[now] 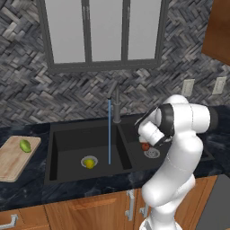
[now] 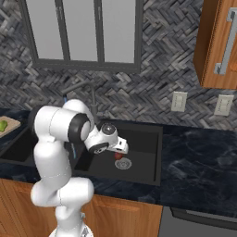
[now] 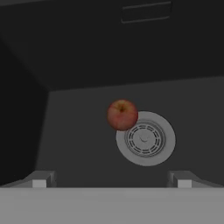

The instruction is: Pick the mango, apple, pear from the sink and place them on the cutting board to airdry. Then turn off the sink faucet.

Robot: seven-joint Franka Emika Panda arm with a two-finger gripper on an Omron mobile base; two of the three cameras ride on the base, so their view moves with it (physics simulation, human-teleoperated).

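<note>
Hand view: jaws wide, apple below

Your gripper (image 3: 111,180) hangs fully open and empty over the right basin of the sink (image 1: 128,168). The apple (image 3: 122,114) sits at 12 o'clock from the jaws, touching the drain (image 3: 145,138) rim at its 10 o'clock.

Risk: round fruit on a sloped rim; an off-centre close could roll it away.

Water runs from the sink faucet (image 1: 116,102) into the left basin. A green fruit (image 1: 25,145) already lies on the cutting board (image 1: 11,164); a yellow one (image 1: 90,163) waits on the left drain.

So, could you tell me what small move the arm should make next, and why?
Probably lower the open hand straight onto the apple. It lies on the basin floor beside the silver drain, ahead of the fingertips, with nothing gripped yet.
</note>
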